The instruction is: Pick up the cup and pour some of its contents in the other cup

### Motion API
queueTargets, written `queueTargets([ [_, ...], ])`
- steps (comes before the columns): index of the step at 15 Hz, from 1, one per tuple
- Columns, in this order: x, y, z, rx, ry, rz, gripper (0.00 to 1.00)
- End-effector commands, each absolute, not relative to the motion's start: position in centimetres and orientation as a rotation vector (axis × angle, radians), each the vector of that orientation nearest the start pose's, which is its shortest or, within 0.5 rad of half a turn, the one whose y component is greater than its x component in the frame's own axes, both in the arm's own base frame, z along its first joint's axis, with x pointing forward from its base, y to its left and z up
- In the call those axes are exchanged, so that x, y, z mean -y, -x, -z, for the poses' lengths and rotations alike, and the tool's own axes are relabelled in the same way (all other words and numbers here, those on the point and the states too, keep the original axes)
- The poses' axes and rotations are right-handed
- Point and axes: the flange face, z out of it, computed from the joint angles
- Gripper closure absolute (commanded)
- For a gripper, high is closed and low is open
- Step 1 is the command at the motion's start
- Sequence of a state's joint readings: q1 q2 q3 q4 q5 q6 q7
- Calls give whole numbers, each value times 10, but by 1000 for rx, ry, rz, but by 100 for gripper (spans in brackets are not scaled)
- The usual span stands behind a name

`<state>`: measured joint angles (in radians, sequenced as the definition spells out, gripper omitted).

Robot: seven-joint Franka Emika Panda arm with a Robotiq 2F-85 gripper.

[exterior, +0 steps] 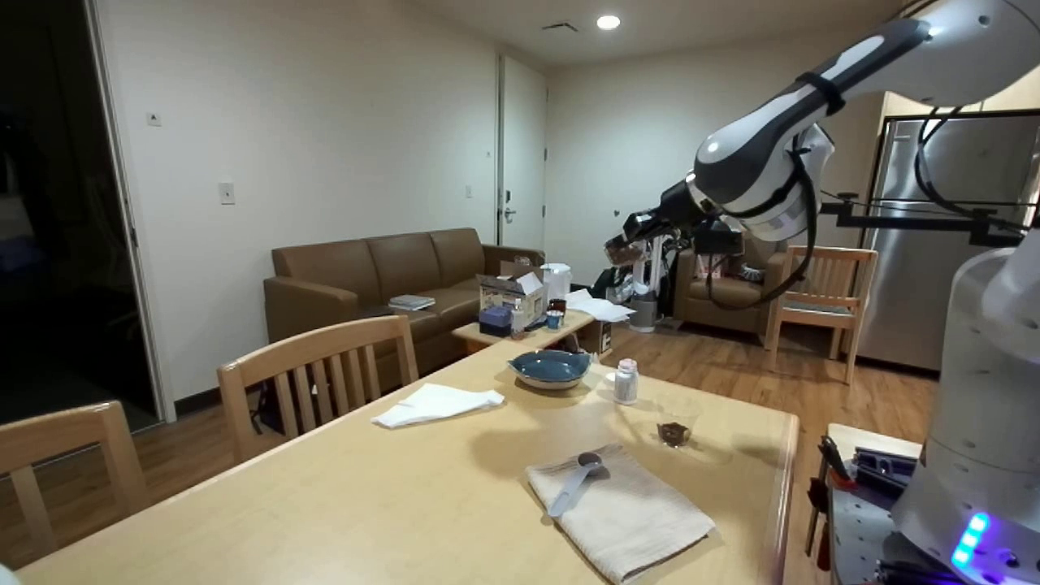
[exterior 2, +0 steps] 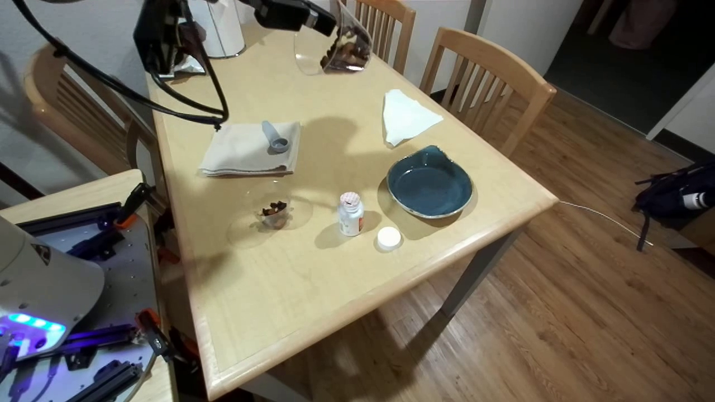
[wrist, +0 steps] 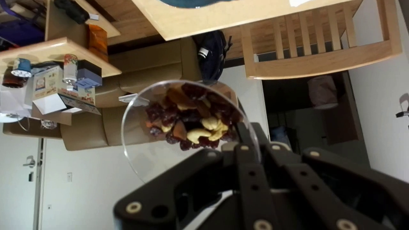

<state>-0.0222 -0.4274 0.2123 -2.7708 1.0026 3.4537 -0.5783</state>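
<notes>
The end effector (wrist: 250, 128) is almost closed, pinching one wall of the clear cup (exterior 2: 315, 53) above the tabletop (exterior 2: 313, 279), probably to leave its mouth free for pouring. Its long axis leans, mouth toward the wrist camera (exterior: 719, 239). In an exterior view, the other cup (exterior 2: 277, 220) stands upright at left.

Gripper (wrist: 251, 132) black. Held cup (wrist: 139, 142) clear; nuts (wrist: 195, 135) cream and brown, fruit (wrist: 163, 115) dark red. Table cup (exterior 2: 277, 221) clear, contents (exterior 2: 274, 208) dark brown. Table (exterior 2: 279, 312) pale yellow. Dish (exterior 2: 430, 188) blue, rim brown-flecked. Bottle (exterior 2: 351, 219) white, top (exterior 2: 350, 199) patterned red on white; lid (exterior 2: 389, 238) white. Cloth (exterior 2: 240, 151) beige, faintly ribbed; scoop (exterior 2: 271, 133) grey-blue. Napkin (exterior 2: 408, 117) white. Floor (exterior 2: 586, 312) brown, wood-grained. Far sofa (exterior: 357, 284) brown. Arm (exterior: 751, 154) white and dark grey.
</notes>
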Motion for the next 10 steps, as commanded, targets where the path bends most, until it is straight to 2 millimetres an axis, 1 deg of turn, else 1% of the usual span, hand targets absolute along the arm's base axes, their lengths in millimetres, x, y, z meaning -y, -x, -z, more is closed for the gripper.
queueTargets([
  [1, 19, -377, -463, -380, 2712, 1624, 95],
  [2, 19, -377, -467, -381, 2701, 1635, 95],
  [3, 20, -382, -460, -395, 2718, 1603, 95],
  [5, 19, -380, -465, -394, 2705, 1621, 95],
  [7, 19, -380, -466, -394, 2703, 1624, 95],
  [10, 20, -376, -475, -359, 2706, 1669, 95],
])
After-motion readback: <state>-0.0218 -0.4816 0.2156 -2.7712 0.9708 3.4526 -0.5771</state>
